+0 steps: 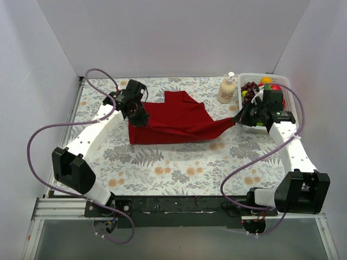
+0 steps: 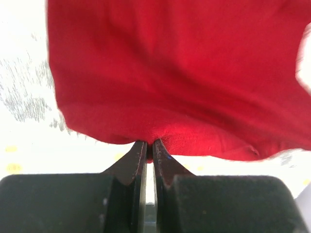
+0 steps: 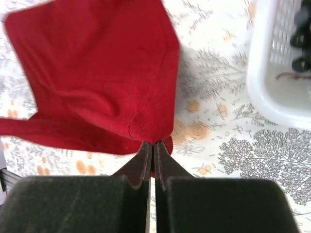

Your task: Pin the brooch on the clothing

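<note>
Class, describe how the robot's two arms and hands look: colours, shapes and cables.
The left arm and right arm have white links and boxy black joints. A purple cable loops beside each. The left hand and right hand are black, with two tapering fingers.

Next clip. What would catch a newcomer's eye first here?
The dark red T-shirt, stretched across the middle of the floral table. The left gripper pinches its left edge and the right gripper its right corner, both shut. A white basket sits far right.
</note>
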Available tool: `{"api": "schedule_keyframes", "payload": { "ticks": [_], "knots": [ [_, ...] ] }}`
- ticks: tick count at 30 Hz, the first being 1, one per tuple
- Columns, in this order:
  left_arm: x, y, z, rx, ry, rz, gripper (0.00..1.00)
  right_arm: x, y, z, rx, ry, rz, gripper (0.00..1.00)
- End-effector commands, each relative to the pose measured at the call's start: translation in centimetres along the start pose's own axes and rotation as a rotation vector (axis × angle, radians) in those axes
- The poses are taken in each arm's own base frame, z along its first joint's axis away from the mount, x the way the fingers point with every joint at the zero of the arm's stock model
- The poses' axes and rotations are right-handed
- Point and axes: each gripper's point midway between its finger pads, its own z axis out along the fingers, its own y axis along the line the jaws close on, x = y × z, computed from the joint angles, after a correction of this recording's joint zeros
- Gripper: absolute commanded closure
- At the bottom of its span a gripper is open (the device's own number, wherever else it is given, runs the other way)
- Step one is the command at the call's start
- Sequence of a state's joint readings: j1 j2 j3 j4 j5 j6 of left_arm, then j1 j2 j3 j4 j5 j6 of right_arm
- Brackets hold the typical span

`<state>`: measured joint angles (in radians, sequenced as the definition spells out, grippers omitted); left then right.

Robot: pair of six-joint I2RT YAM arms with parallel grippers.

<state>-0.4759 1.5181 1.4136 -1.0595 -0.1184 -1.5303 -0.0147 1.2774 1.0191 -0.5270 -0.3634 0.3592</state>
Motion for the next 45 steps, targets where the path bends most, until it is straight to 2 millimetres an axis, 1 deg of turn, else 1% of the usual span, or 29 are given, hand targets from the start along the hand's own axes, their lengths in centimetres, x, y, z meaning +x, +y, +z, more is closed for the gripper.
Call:
{"api": "schedule_keyframes", "payload": {
  "ticks": [1, 2, 3, 4, 5, 6, 7, 8, 11, 12, 13, 16, 17, 18, 20, 21, 23, 24, 26, 27, 29, 31, 33, 36, 40, 41, 43, 44, 45],
  "knots": [
    [-8.7, -1.8, -6.6, 0.065, -0.236, 0.000, 1.00, -5.4, 5.6, -4.6, -0.076, -0.157, -0.116, 0.99],
    [-10.2, -1.9, -7.5, 0.064, -0.264, -0.010, 1.00, -6.4, 6.4, -5.4, -0.080, -0.181, -0.130, 0.99],
    [-11.4, -2.0, -8.3, 0.064, -0.278, -0.003, 1.00, -8.2, 7.9, -6.9, -0.096, -0.233, -0.155, 0.99],
    [-14.1, -2.8, -11.2, 0.114, -0.357, -0.027, 1.00, -8.9, 8.7, -7.8, -0.102, -0.254, -0.164, 0.99],
    [-15.4, -3.0, -12.7, 0.126, -0.403, -0.035, 1.00, -9.7, 9.4, -8.4, -0.112, -0.274, -0.172, 0.99],
    [-16.2, -3.1, -13.8, 0.130, -0.431, -0.024, 1.00, -10.3, 10.2, -9.2, -0.125, -0.299, -0.183, 0.99],
    [-17.1, -3.4, -14.6, 0.140, -0.461, -0.024, 1.00, -11.6, 11.6, -10.8, -0.152, -0.345, -0.196, 0.99],
    [-18.3, -4.1, -17.1, 0.185, -0.527, -0.034, 1.00, -12.2, 12.2, -11.5, -0.166, -0.373, -0.203, 0.99],
    [-19.8, -4.3, -21.4, 0.258, -0.653, -0.059, 1.00, -13.8, 15.0, -14.5, -0.248, -0.467, -0.225, 0.99],
    [-20.4, -4.7, -22.4, 0.292, -0.696, -0.071, 1.00, -14.0, 15.7, -15.6, -0.271, -0.495, -0.233, 0.99],
    [-20.1, -4.5, -25.0, 0.344, -0.744, -0.088, 1.00, -14.0, 16.6, -16.5, -0.303, -0.512, -0.247, 0.99],
    [-20.4, -4.6, -28.8, 0.447, -0.837, -0.116, 1.00, -14.3, 19.1, -19.9, -0.392, -0.585, -0.285, 0.99],
    [-20.0, -4.1, -31.2, 0.489, -0.882, -0.125, 1.00, -14.4, 19.9, -21.2, -0.413, -0.611, -0.303, 0.99],
    [-20.0, -4.0, -32.9, 0.525, -0.924, -0.133, 1.00, -14.3, 20.6, -22.4, -0.434, -0.633, -0.319, 0.99],
    [-19.7, -3.4, -35.3, 0.561, -0.981, -0.131, 1.00, -14.0, 21.5, -23.8, -0.471, -0.649, -0.347, 0.99],
    [-19.3, -2.8, -37.8, 0.603, -1.032, -0.138, 1.00, -13.7, 22.3, -25.1, -0.498, -0.667, -0.357, 0.99],
    [-18.8, -2.1, -40.1, 0.633, -1.081, -0.127, 1.00, -13.2, 23.4, -26.6, -0.554, -0.682, -0.383, 0.99],
    [-18.2, -1.6, -41.9, 0.666, -1.116, -0.126, 1.00, -12.8, 24.0, -27.7, -0.578, -0.702, -0.400, 0.99],
    [-17.5, -1.3, -43.8, 0.713, -1.147, -0.111, 1.00, -12.4, 25.0, -29.5, -0.619, -0.730, -0.421, 0.99],
    [-17.3, -1.2, -44.7, 0.730, -1.168, -0.102, 1.00, -12.3, 25.7, -31.1, -0.636, -0.759, -0.439, 0.99],
    [-16.4, -0.7, -46.6, 0.770, -1.201, -0.089, 1.00, -12.1, 26.3, -32.6, -0.654, -0.785, -0.453, 0.99],
    [-16.0, -0.4, -47.6, 0.782, -1.225, -0.069, 1.00, -12.0, 27.0, -34.5, -0.663, -0.828, -0.469, 0.99],
    [-15.7, -0.3, -48.2, 0.785, -1.239, -0.044, 1.00, -12.0, 27.1, -35.2, -0.662, -0.846, -0.468, 0.99],
    [-15.9, -0.4, -47.6, 0.765, -1.229, -0.026, 1.00, -12.1, 27.2, -35.5, -0.659, -0.857, -0.465, 0.99],
    [-17.0, -0.8, -44.6, 0.674, -1.196, -0.002, 1.00, -12.7, 26.7, -34.3, -0.639, -0.843, -0.452, 0.99],
    [-17.3, -1.0, -43.7, 0.652, -1.184, 0.001, 1.00, -12.9, 26.3, -33.2, -0.627, -0.826, -0.440, 0.99],
    [-18.0, -1.1, -41.4, 0.593, -1.157, 0.004, 1.00, -13.4, 25.8, -32.2, -0.606, -0.818, -0.429, 0.99],
    [-18.4, -1.2, -40.5, 0.571, -1.147, 0.007, 1.00, -13.7, 25.2, -30.5, -0.592, -0.791, -0.411, 0.99],
    [-18.8, -1.5, -39.0, 0.547, -1.132, 0.009, 1.00, -14.0, 24.8, -29.7, -0.585, -0.783, -0.402, 0.99]
  ]
}}
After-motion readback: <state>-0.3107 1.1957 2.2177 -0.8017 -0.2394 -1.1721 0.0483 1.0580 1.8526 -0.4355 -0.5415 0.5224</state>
